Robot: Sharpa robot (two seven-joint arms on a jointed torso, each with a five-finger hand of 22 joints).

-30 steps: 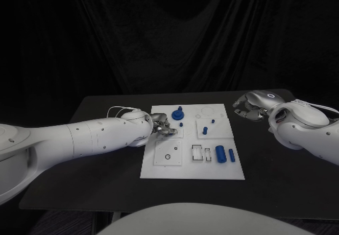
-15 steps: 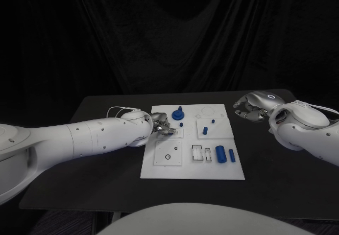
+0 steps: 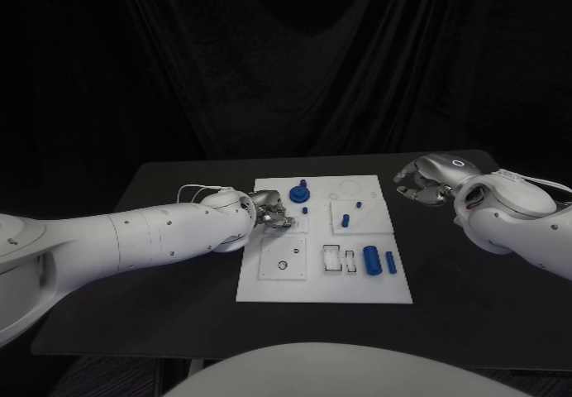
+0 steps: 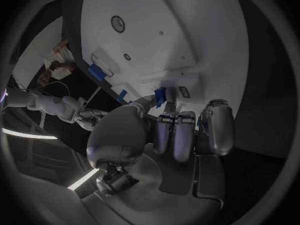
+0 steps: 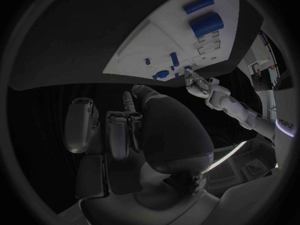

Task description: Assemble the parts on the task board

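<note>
Left hand (image 3: 272, 213) at the white rectangular task board's (image 3: 324, 281) left edge, pinching a small blue part (image 4: 160, 95) in its fingertips over the board. Right hand (image 3: 417, 184) off the far right corner, fingers curled, empty. Left is nearer.

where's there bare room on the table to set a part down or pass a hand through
Bare black table lies in front of the task board's near edge, and between its right edge and the right hand. It is crowded at the board's left edge, where the left hand sits, and among the blue parts.
</note>
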